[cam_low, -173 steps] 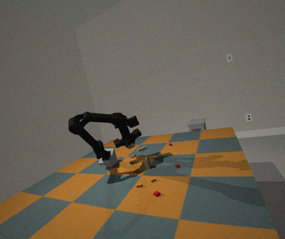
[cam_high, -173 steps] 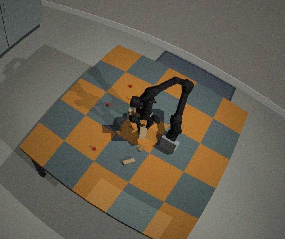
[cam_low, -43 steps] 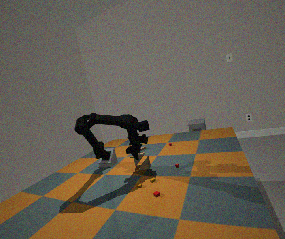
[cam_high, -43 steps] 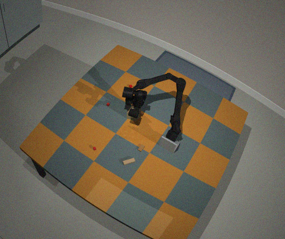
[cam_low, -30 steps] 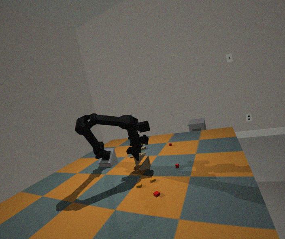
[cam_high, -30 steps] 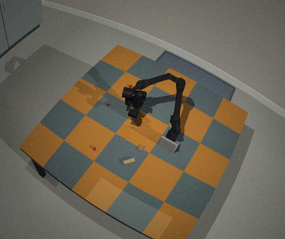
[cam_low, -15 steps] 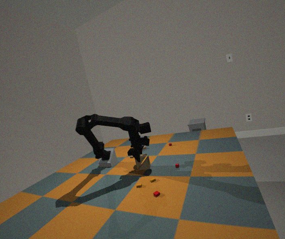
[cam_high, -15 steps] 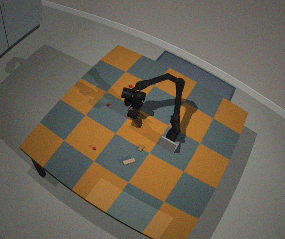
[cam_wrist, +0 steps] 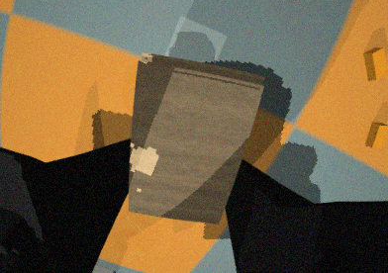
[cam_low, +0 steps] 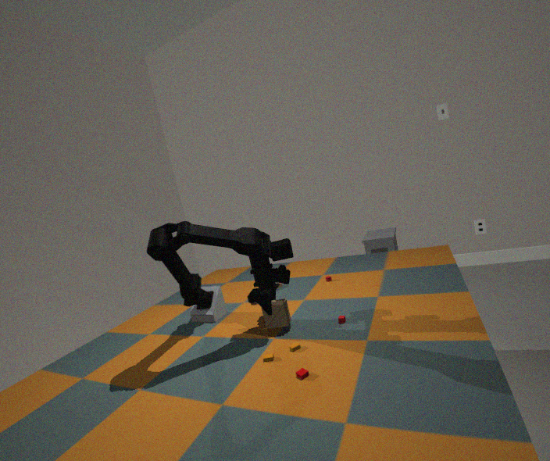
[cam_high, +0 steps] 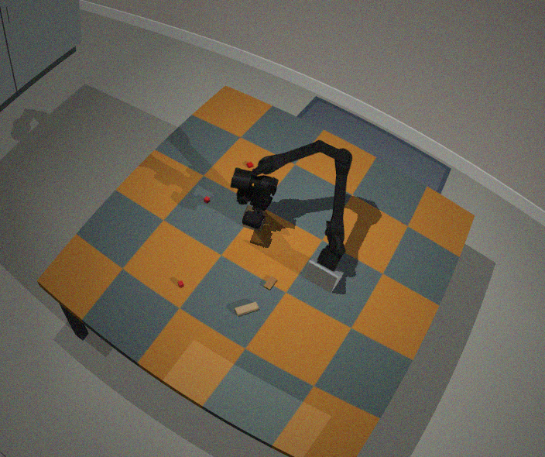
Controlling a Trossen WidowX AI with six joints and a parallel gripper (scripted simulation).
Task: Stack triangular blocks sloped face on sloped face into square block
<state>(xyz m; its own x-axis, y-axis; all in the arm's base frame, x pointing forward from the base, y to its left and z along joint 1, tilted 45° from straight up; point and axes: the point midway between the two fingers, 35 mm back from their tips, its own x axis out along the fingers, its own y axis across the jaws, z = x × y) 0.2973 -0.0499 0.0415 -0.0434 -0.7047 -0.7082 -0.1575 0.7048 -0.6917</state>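
My gripper (cam_high: 253, 218) (cam_low: 265, 301) (cam_wrist: 184, 151) is shut on the upper triangular block (cam_high: 262, 237) (cam_low: 279, 312) (cam_wrist: 198, 126), a brown wooden wedge. It holds the block low at the table's middle, in the arm's shadow. In the top and exterior views the block stands as one squarish brown lump on the table. I cannot tell the lower triangular block apart from it, nor see the seam. In the wrist view the block's broad brown face fills the gap between the two dark fingers.
The arm's grey base (cam_high: 323, 275) (cam_low: 208, 309) stands close by. Two small tan pieces (cam_high: 269, 282) (cam_high: 246, 308) (cam_low: 294, 348) lie nearer the front. Three small red cubes (cam_high: 249, 164) (cam_high: 207, 199) (cam_high: 180, 283) (cam_low: 341, 319) are scattered around.
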